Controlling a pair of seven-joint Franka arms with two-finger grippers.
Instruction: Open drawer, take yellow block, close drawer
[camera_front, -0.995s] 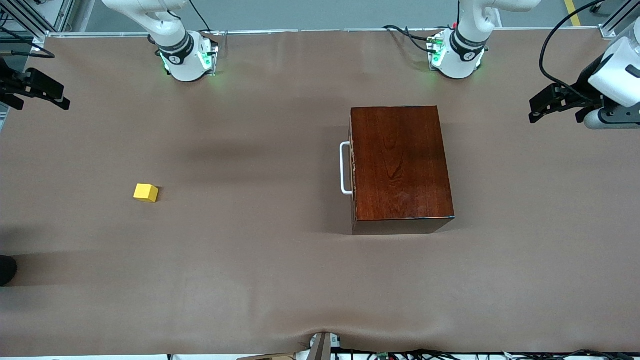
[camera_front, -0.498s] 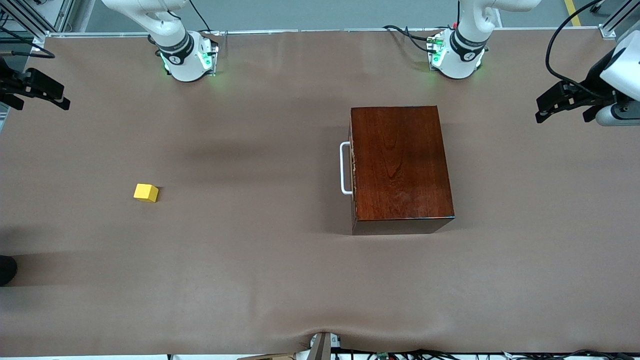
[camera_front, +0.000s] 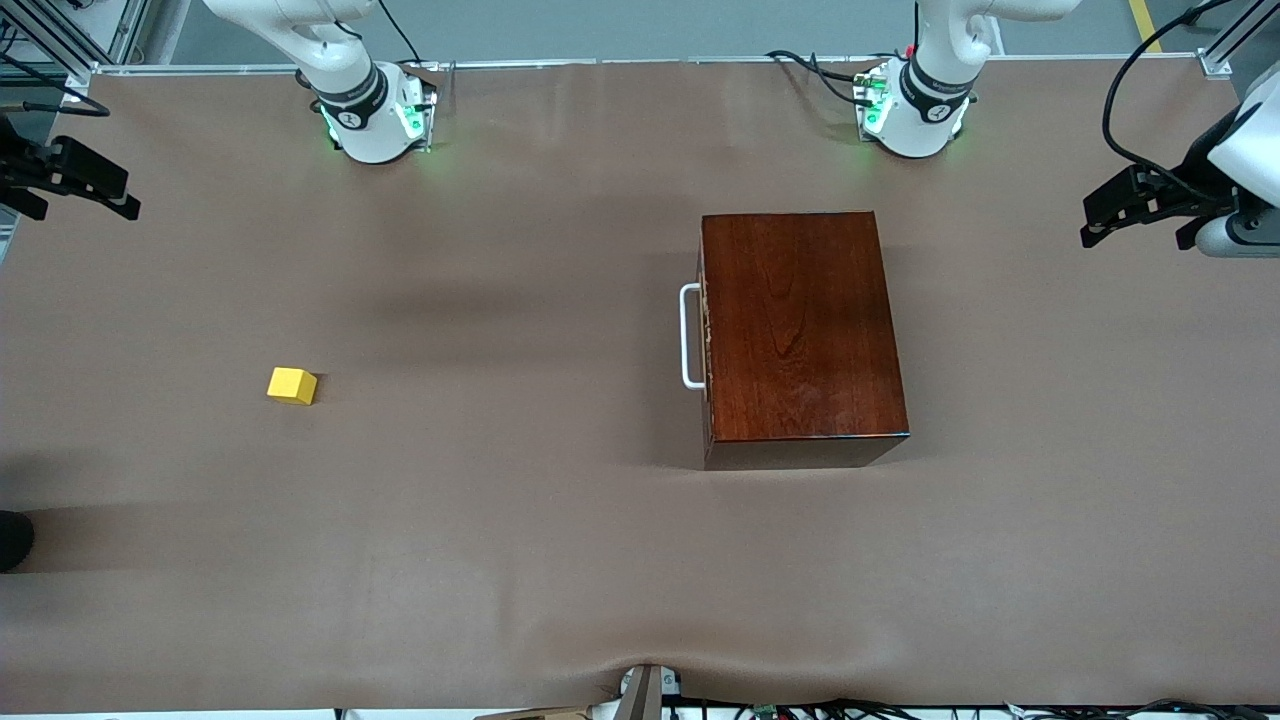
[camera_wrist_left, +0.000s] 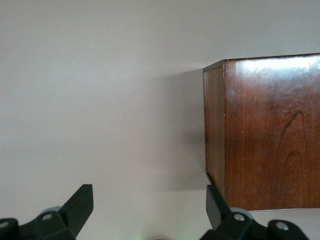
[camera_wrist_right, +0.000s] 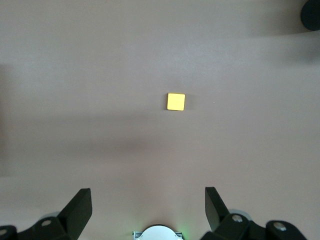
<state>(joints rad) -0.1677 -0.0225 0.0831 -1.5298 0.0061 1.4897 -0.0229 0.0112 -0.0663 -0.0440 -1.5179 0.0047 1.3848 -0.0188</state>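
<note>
The dark reddish-brown wooden box (camera_front: 800, 330) stands on the table in front of the left arm's base. Its drawer is shut, and only the white bar handle (camera_front: 688, 336) shows, facing the right arm's end. The yellow block (camera_front: 292, 385) lies on the bare table toward the right arm's end, far from the box. My left gripper (camera_front: 1135, 240) hangs open and empty in the air over the left arm's end of the table. The left wrist view shows the gripper (camera_wrist_left: 150, 202) and a corner of the box (camera_wrist_left: 270, 130). My right gripper (camera_front: 85, 208) waits open over the right arm's end of the table. The right wrist view shows the gripper (camera_wrist_right: 148, 205) and the block (camera_wrist_right: 176, 102).
A brown mat (camera_front: 500, 520) covers the whole table. Both arm bases (camera_front: 375, 115) stand along the edge farthest from the front camera. A dark round object (camera_front: 12, 540) sits at the table's edge at the right arm's end.
My left gripper has drifted outward toward the left arm's end of the table, away from the box. The right arm, block and box have not moved.
</note>
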